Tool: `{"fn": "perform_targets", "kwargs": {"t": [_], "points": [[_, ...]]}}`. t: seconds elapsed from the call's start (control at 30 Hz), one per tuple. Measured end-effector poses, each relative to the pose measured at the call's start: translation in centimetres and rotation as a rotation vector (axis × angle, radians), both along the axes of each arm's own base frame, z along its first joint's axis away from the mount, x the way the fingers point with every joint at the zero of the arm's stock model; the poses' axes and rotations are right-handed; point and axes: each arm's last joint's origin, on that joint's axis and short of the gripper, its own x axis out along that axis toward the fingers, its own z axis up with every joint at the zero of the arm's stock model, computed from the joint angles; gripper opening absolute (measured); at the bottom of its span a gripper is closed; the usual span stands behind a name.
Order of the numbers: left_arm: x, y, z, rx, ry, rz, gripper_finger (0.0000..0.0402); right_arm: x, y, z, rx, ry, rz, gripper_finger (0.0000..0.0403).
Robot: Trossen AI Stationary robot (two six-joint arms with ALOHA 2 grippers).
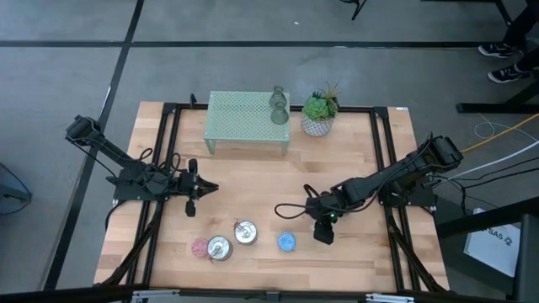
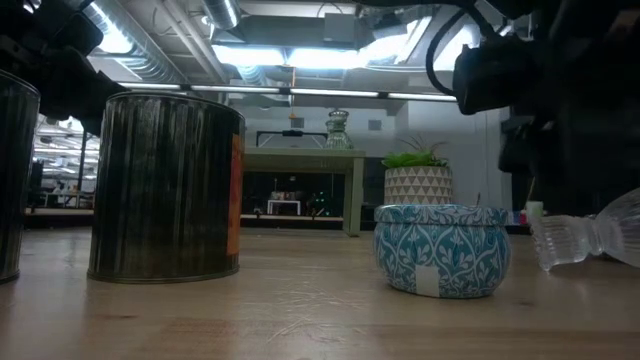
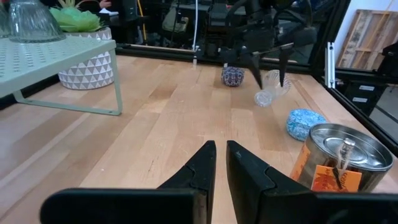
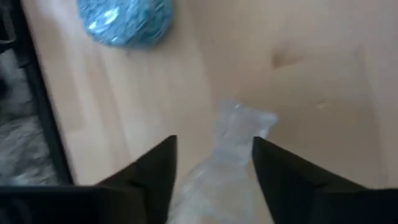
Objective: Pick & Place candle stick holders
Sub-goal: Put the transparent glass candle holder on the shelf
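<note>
Wood tabletop (image 1: 253, 194), high view: right gripper (image 1: 323, 229) beside blue holder (image 1: 287, 241); left gripper (image 1: 194, 188) idle, clear of the silver holders (image 1: 232, 240).
Low view: patterned blue tin, ribbed metal cans.
Right wrist: fingers (image 4: 155, 168) spread, clear glass holder (image 4: 230, 155) on its side between them, probably lining up the grasp.
Left wrist: fingers (image 3: 202, 165) nearly together, empty.

Table (image 1: 354, 181): pale wood, smooth, matt, with visible grain. Stand (image 1: 244, 118): mint-green perforated metal sheet on thin bent legs, matt painted finish. Glass holder on the stand (image 1: 279, 107): greenish, translucent, glossy. Clear holder (image 4: 233, 140) lying between the right gripper's (image 4: 214, 165) dark matt fingers: ribbed, transparent glass. Blue holder (image 2: 442, 249): glossy tin-like body with white patterned print. Silver tins (image 2: 165, 186): brushed metal, vertically streaked reflections, one bearing an orange paper label. Plant pot (image 3: 87, 65): white, matt, triangle-patterned relief.
</note>
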Motion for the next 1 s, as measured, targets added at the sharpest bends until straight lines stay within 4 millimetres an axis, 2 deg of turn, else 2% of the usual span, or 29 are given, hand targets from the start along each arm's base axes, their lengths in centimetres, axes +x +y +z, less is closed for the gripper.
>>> {"fn": "perform_targets", "kwargs": {"t": [0.2,0.4,0.6,0.8,1.0], "points": [[0.0,0.0,0.0,0.000,0.000,0.000,0.0031,0.1,-0.2,0.0,-0.098,-0.046,0.004,0.0286],[0.0,0.0,0.0,0.000,0.000,-0.001,0.0031,0.1,0.0,-0.7,-0.094,-0.003,-0.033,0.0312],[0.0,0.0,-0.1,0.005,0.008,-0.001,0.0031,-0.1,0.4,-2.1,-0.120,0.068,-0.018,0.0313],[0.0,0.0,-0.1,0.005,0.009,-0.002,0.0031,0.0,0.3,-2.9,-0.152,0.110,-0.093,0.0309],[0.0,0.0,-0.1,0.005,0.010,-0.003,0.0031,0.0,0.3,-3.4,-0.161,0.148,-0.149,0.0254]]}}
